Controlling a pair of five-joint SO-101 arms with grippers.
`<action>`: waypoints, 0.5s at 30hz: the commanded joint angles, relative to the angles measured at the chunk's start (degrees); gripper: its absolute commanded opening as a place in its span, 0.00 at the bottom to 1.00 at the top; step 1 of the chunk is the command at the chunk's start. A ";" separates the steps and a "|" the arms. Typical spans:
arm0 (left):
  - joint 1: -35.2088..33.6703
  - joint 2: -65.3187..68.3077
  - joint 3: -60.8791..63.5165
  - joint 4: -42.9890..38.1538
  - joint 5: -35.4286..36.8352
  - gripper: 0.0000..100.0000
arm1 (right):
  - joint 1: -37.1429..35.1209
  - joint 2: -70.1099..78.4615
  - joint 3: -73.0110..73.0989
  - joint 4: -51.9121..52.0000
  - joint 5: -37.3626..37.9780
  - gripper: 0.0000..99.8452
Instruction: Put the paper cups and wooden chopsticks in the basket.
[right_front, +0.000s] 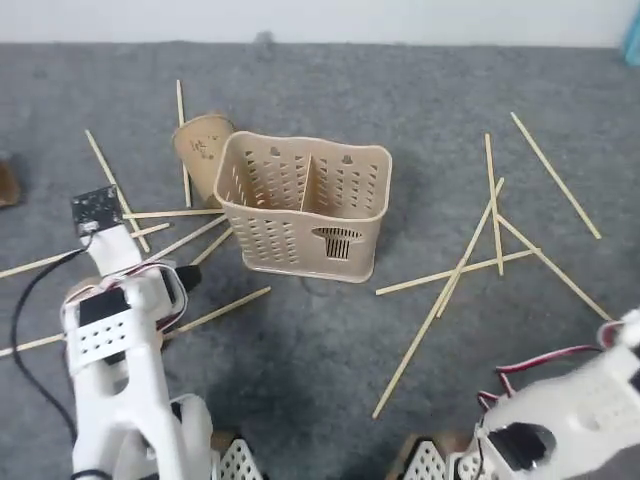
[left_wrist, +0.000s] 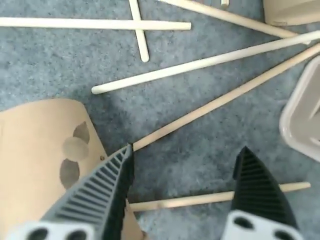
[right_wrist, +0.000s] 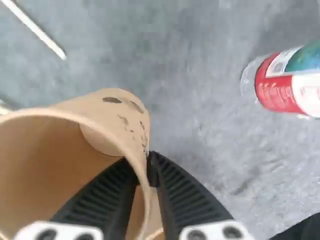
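Observation:
The beige basket stands in the middle of the carpet, and a paper cup leans on its left side. Wooden chopsticks lie scattered to its left and right. My left arm is at the front left. Its gripper hangs open over the carpet, with a second paper cup lying beside one finger. A long chopstick ends between the fingertips and another chopstick lies under them. My right gripper is shut on the rim of a third paper cup, held at the front right.
A red-labelled bottle lies on the grey carpet beyond the held cup, and a lone chopstick lies farther off. A corner of the basket is close to the left gripper. My right arm's body fills the front right corner.

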 joint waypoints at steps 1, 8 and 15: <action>0.09 -1.14 -0.22 -1.23 -0.53 0.31 | -5.85 -8.84 -2.99 1.80 -7.03 0.01; 0.00 -1.14 -0.22 -1.32 -0.53 0.31 | -21.58 -19.47 -2.99 4.44 -20.04 0.01; 0.00 -1.14 -0.22 -1.32 -0.53 0.31 | -43.03 -29.85 -2.99 4.35 -26.11 0.01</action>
